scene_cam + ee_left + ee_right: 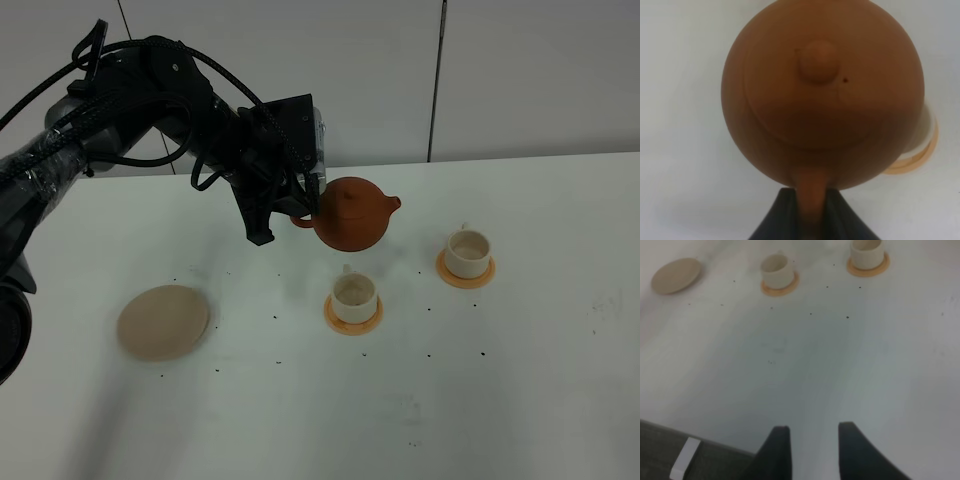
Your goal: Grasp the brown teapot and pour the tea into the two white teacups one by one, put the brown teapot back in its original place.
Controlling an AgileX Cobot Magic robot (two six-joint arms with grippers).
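**Teapot aloft on left gripper, both cups standing on coasters**

- Far left of the white table [520, 400]: the beige saucer [163, 322] lies flat with nothing on it, well apart from the cups.
- The left arm [110, 120] reaches in from the far left. The left gripper [297, 212] is clamped on the loop handle of the brown teapot [350, 213]; in the left wrist view both dark fingers [845, 220] pinch the handle.
- The teapot hangs clear of the table, lid on, spout pointing right. It sits just to the far side of the left teacup [354, 293], higher than its rim and not touching it.
- The left teacup stands upright on its orange coaster [353, 318], near centre. Contents cannot be told.
- The right teacup [468, 252] stands upright on its own orange coaster [466, 274], right of the teapot's spout and apart from it.
- Small dark specks [430, 352] are scattered over the table around the cups.
- The right gripper [810, 445] appears only in its wrist view: fingers parted, holding nothing, over the near edge of the table.
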